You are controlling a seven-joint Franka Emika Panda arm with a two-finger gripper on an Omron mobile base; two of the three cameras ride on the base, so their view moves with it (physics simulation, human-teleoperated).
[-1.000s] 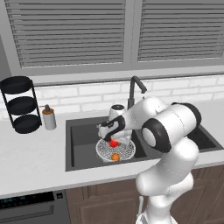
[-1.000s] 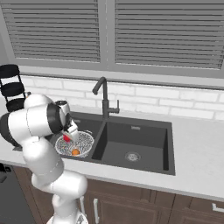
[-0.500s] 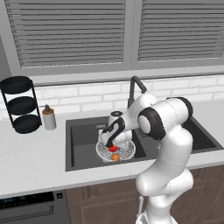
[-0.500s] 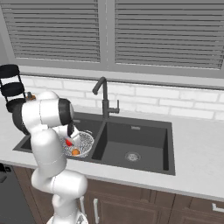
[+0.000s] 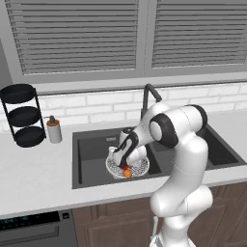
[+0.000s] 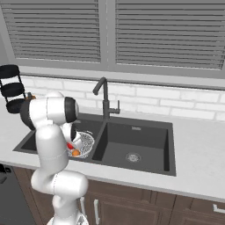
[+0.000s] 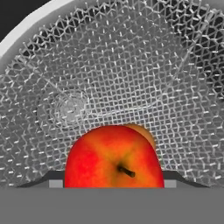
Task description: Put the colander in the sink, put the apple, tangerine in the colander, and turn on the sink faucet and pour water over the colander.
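Observation:
The colander sits in the left basin of the dark sink. My gripper reaches down into it and is shut on the red apple, held low over the mesh. The tangerine lies in the colander right behind the apple, mostly hidden by it in the hand view. The faucet stands behind the divider between the basins; no water is running.
A black three-tier rack and a white pump bottle stand on the counter left of the sink. The right basin holds just its drain. Brick wall and window blinds close the back.
My arm has folded in and the hand has lowered the apple deeper into the colander, close above the tangerine. The grip has stayed the same.

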